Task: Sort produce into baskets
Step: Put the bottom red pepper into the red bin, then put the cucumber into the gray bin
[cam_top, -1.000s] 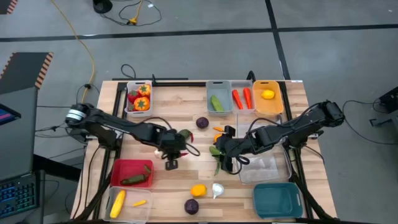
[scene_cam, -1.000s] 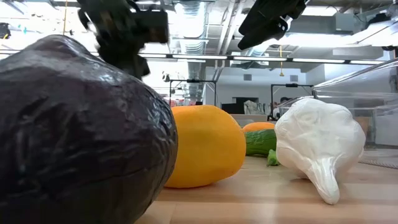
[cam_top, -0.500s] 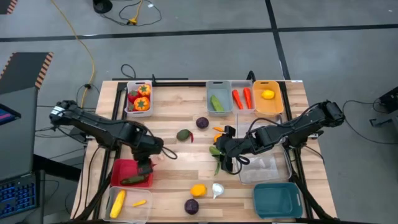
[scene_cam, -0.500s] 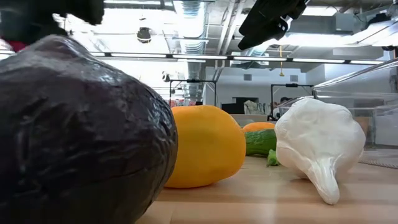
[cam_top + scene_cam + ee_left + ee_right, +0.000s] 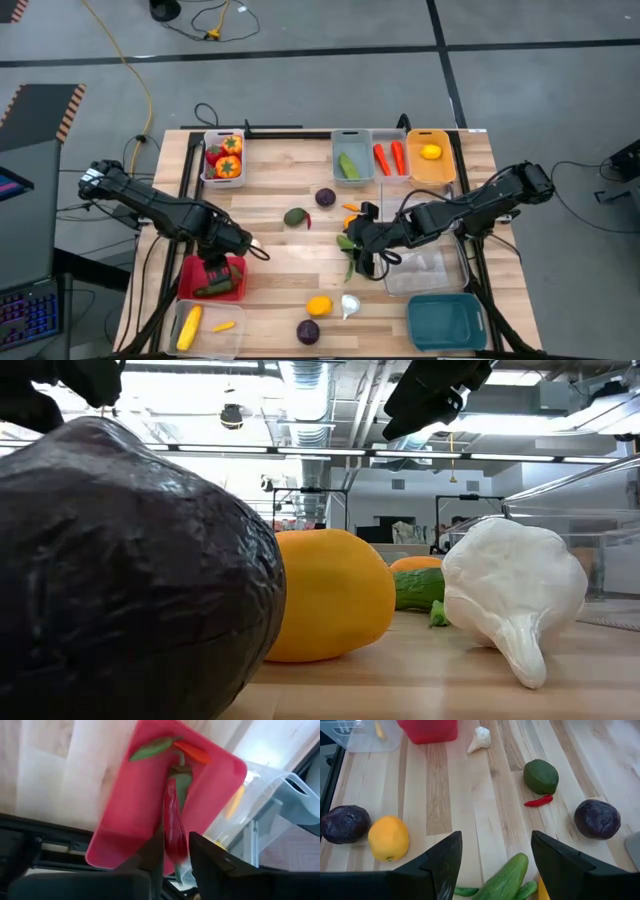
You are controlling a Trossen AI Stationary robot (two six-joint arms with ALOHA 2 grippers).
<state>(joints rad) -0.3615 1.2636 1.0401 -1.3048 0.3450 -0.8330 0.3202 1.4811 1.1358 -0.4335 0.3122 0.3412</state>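
Red chili (image 5: 174, 832) gripped by left pincer (image 5: 176, 851), now over red basket (image 5: 135, 805) | right pincer (image 5: 492, 857) open, apparently unmoved

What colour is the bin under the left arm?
The bin is red, seen best in the high view.

Four baskets (image 5: 390, 157) along the surface's (image 5: 270, 190) upper edge; two at lower left; two at lower right; loose produce (image 5: 318, 305) scattered mid-frame between.

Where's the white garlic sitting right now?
In the high view the white garlic lies on the table near the front edge, just right of the orange fruit and above-right of the purple round, left of the teal basket.
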